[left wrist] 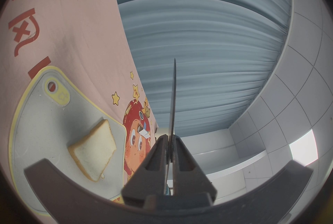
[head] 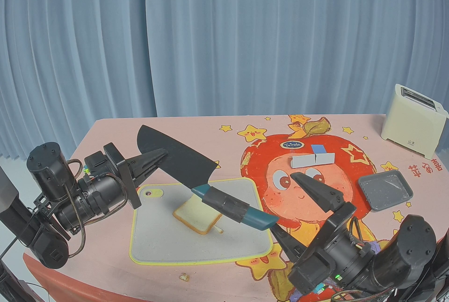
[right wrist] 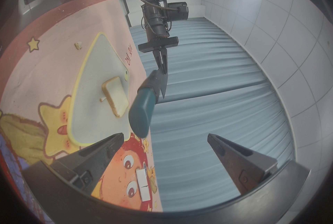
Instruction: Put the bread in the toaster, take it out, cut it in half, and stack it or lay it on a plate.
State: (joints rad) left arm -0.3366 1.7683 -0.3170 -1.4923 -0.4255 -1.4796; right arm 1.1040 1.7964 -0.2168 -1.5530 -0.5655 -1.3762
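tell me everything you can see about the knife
The knife has a broad, dark, matte blade and a teal handle with a black sleeve wrapped round its middle. It is held off the table, slanting above the bread slice on the cutting board. The left gripper is shut on the blade, its fingers pinching both flat faces. The handle's butt points toward the open right gripper, which does not touch it.
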